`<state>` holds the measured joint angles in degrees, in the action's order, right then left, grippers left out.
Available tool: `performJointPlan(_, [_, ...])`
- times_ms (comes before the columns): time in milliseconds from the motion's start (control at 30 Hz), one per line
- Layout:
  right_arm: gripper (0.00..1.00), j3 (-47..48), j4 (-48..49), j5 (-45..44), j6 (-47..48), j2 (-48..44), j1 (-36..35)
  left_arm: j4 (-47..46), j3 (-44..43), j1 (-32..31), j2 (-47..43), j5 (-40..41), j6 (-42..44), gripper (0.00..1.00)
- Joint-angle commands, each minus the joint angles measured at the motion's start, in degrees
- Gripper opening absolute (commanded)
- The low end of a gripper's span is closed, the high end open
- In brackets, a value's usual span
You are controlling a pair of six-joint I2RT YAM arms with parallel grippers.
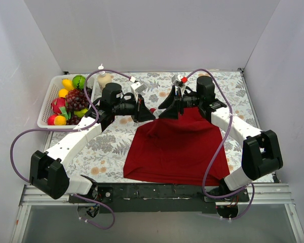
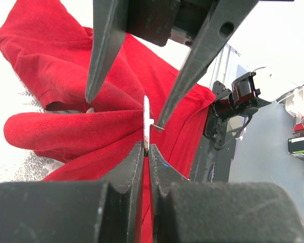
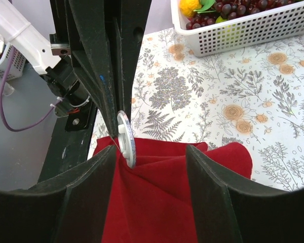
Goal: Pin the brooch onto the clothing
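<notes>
The clothing (image 1: pixel 177 147), a dark red T-shirt, lies on the floral tablecloth with its far edge lifted between the two grippers. My left gripper (image 2: pixel 146 147) is shut on the brooch (image 2: pixel 146 121), a small silvery-white disc seen edge-on, its pin pointing right. In the right wrist view the brooch (image 3: pixel 126 139) presses against a raised fold of the clothing (image 3: pixel 152 202). That fold bunches between the spread fingers of my right gripper (image 3: pixel 151 152), which is open. From above, the left gripper (image 1: pixel 148 115) and right gripper (image 1: pixel 168 112) face each other at the shirt's far edge.
A white basket (image 1: pixel 46 111) of toy fruit stands at the back left, with a small cream bottle (image 1: pixel 104 78) beside it. White walls close in the table on three sides. The dark base rail (image 1: pixel 157 191) runs along the near edge.
</notes>
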<state>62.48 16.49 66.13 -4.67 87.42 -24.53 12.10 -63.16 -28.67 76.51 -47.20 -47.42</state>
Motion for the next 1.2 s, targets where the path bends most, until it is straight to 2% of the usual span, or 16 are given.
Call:
performJointPlan(0, [0.66,2.2,2.0,1.6,-0.6,-0.3,-1.4,-1.9,-2.9,-0.3,-1.8,-1.1,0.7,0.0])
performJointPlan(133, [0.68,2.2,2.0,1.8,-0.6,-0.2,-1.5,-2.0,-3.0,-0.3,-1.7,-1.1,0.6,0.0])
performJointPlan(367, [0.66,2.6,1.7,2.8,-0.3,-0.1,-1.6,-1.3,-3.3,-0.3,-1.7,-1.1,0.9,0.0])
performJointPlan(633, [0.7,3.7,1.1,5.2,0.4,-1.0,0.0,-0.4,-3.2,-0.3,-2.7,-1.6,1.4,0.0])
performJointPlan(1167, [0.62,3.0,3.2,5.7,-2.7,0.2,-0.3,-0.3,-3.4,-0.3,-2.1,-1.4,1.4,0.0])
